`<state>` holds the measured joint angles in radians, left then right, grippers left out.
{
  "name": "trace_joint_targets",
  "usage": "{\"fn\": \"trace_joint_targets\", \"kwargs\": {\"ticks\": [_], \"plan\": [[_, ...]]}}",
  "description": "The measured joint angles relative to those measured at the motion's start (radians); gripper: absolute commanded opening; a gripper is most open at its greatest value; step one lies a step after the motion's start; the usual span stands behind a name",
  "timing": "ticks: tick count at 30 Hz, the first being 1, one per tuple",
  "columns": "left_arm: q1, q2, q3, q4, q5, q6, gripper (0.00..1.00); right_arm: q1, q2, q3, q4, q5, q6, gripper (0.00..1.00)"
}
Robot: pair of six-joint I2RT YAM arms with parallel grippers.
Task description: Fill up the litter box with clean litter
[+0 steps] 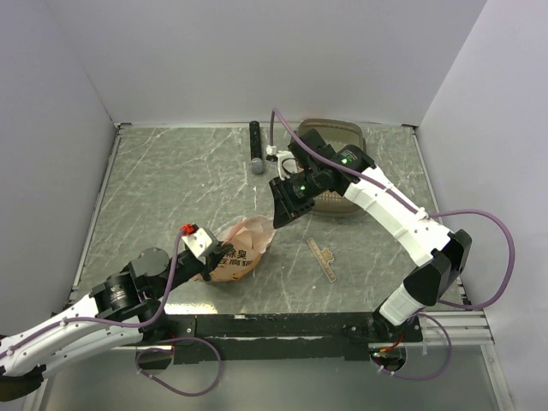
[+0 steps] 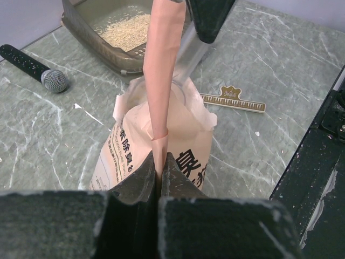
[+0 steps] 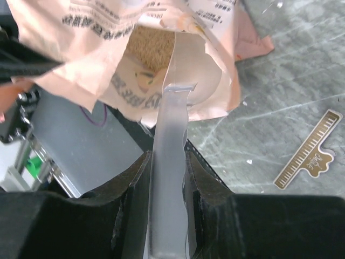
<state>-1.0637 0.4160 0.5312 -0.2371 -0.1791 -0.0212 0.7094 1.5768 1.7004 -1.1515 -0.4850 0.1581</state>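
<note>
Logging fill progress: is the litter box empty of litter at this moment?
No: the left wrist view shows a patch of pale beige litter lying on the floor of the litter box.

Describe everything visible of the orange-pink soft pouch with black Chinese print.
The orange-pink soft pouch looks like thin, crinkled paper or film printed with black Chinese characters. It is held up by its rim over the grey marbled table between the two arms, with its top open and gaping. Pale beige litter granules show inside. The left gripper is shut on a strip of its rim, which looks taut. A clear plastic scoop, held in the right gripper, reaches into its mouth.
</note>
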Motion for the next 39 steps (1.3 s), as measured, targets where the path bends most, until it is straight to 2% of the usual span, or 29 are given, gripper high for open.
{"fn": "trace_joint_targets", "kwargs": {"ticks": [9, 15, 18, 25, 29, 39], "plan": [[0.000, 0.001, 0.000, -0.002, -0.001, 0.000, 0.01, 0.010, 0.000, 0.000, 0.067, 0.052, 0.118, 0.08], [0.000, 0.001, 0.000, -0.005, -0.002, 0.000, 0.01, 0.010, 0.000, -0.014, 0.127, 0.070, 0.188, 0.07], [0.001, 0.001, 0.000, -0.007, -0.002, 0.000, 0.01, 0.010, 0.000, -0.026, 0.147, 0.075, 0.215, 0.01], [0.001, 0.000, 0.000, -0.007, -0.002, 0.000, 0.01, 0.010, 0.000, -0.031, 0.176, 0.094, 0.254, 0.00], [0.001, 0.000, 0.000, -0.007, -0.002, 0.000, 0.01, 0.010, 0.005, -0.023, 0.171, 0.092, 0.247, 0.00], [0.001, 0.000, 0.000, -0.008, 0.008, 0.001, 0.01, 0.003, 0.082, 0.176, 0.001, 0.044, 0.113, 0.00]]}}
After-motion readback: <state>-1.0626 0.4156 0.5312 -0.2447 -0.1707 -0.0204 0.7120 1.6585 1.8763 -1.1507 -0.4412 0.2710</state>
